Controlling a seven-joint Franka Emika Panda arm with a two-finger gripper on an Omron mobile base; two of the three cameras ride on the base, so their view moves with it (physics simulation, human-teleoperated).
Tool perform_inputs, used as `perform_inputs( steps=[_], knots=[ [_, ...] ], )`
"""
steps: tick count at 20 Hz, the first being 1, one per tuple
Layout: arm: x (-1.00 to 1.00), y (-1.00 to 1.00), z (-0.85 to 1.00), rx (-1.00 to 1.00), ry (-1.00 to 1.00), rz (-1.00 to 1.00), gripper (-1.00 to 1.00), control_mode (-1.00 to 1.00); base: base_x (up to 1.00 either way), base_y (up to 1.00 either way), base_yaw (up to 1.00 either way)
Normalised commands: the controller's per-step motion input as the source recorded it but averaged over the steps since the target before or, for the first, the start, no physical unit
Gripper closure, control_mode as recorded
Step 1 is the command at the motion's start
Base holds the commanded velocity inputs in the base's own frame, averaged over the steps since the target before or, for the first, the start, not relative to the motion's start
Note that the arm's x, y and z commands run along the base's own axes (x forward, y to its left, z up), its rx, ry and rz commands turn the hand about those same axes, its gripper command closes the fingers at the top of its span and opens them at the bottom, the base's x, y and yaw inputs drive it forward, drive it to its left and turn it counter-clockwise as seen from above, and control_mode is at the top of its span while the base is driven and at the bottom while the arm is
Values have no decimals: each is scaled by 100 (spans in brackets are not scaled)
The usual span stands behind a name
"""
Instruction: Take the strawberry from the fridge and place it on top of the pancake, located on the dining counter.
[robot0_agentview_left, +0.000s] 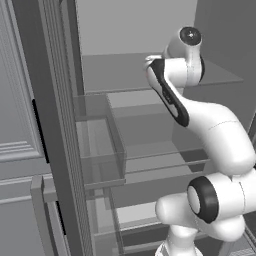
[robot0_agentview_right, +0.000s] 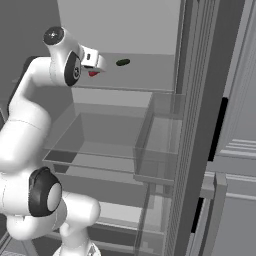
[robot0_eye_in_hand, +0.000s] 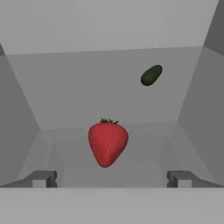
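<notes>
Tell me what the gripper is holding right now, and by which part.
Nothing. The gripper is open, its fingertips wide apart on either side of the strawberry ahead of it on the fridge shelf, not touching it.

Glossy white arm (robot0_agentview_left: 220, 135) of rounded tube segments, black rings at the joints, round dark cap with pale centre on top, long black stripe along one link, gripper (robot0_eye_in_hand: 112, 178) with small grey fingertips (robot0_eye_in_hand: 41, 178)

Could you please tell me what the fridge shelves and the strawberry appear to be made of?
Fridge shelves: apparently clear glass or plastic, since lower levels show through them. Strawberry: looks like soft fruit, matte red skin with a small green leafy cap; being rendered, its texture stays uncertain.
</notes>
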Motion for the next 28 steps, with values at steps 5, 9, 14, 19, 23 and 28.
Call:
perform_inputs(
  steps=[5, 9, 14, 19, 23, 28],
  knots=[
    [45, 1, 0, 0, 4, 0, -100, -100, 0, 0, 0],
    [29, 0, -1, 0, 5, 0, -100, -100, 0, 0, 0],
    [4, 0, -16, 0, 9, 0, -100, -100, 0, 0, 0],
    [7, 0, -31, 0, 7, 0, -100, -100, 0, 0, 0],
    [6, 0, -34, 0, 0, 0, -100, -100, 0, 0, 0],
    [25, 0, -13, 0, 0, 0, -100, -100, 0, 0, 0]
  ],
)
